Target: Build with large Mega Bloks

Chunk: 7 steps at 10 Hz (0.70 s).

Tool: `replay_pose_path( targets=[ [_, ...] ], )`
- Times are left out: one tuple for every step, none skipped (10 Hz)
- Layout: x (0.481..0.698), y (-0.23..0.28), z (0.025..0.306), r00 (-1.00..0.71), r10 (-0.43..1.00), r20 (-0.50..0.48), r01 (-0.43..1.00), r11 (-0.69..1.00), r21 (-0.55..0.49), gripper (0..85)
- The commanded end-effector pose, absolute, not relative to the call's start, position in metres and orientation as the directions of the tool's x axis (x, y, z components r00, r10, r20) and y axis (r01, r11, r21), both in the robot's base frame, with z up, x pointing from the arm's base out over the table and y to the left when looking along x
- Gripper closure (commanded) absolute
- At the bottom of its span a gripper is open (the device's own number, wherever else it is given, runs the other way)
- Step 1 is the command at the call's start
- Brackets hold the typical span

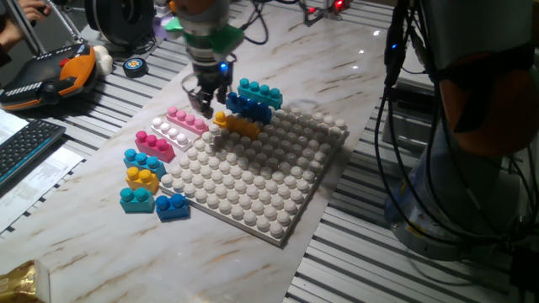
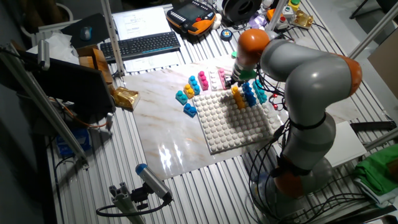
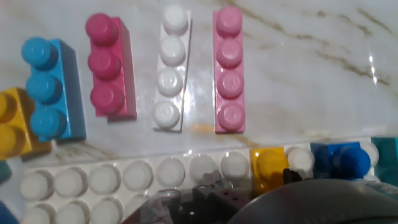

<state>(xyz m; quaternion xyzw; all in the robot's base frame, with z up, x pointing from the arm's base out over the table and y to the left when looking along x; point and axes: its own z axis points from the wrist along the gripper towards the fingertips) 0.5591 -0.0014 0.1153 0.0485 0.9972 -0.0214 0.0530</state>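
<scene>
On the far edge of the grey-white baseplate [image 1: 253,181] stand an orange-yellow brick [image 1: 238,124], a blue brick [image 1: 248,107] and a teal brick [image 1: 259,91], side by side. My gripper [image 1: 209,101] hangs just left of the orange-yellow brick, over the plate's far-left corner, open and holding nothing. On the marble beside the plate lie a pink brick [image 3: 229,68], a white brick [image 3: 171,68], a magenta brick [image 3: 109,65] and a light-blue brick [image 3: 50,87]. In the hand view only dark parts of the fingers [image 3: 211,196] show at the bottom edge.
Short bricks lie left of the plate: yellow [image 1: 143,178], teal [image 1: 136,199] and blue [image 1: 173,206]. A keyboard [image 1: 25,147] and an orange-black pendant [image 1: 50,76] sit at the far left. Cables hang at the right [image 1: 396,50].
</scene>
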Motion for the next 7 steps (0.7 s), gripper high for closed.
replay_pose_path(
  targets=[
    [0.563, -0.001, 0.113, -0.989, 0.093, -0.114, 0.098, 0.994, -0.039, 31.0],
    [0.570, -0.001, 0.110, -0.988, 0.095, -0.118, 0.100, 0.994, -0.037, 31.7],
    [0.577, -0.001, 0.106, -0.987, 0.097, -0.128, 0.101, 0.994, -0.031, 32.0],
    [0.582, 0.000, 0.103, -0.986, 0.096, -0.134, 0.101, 0.994, -0.031, 32.3],
    [0.587, 0.002, 0.099, -0.985, 0.104, -0.139, 0.109, 0.994, -0.029, 32.3],
    [0.593, 0.002, 0.097, -0.984, 0.110, -0.143, 0.116, 0.993, -0.034, 32.0],
    [0.601, 0.002, 0.093, -0.983, 0.112, -0.143, 0.118, 0.992, -0.035, 32.0]
  ],
)
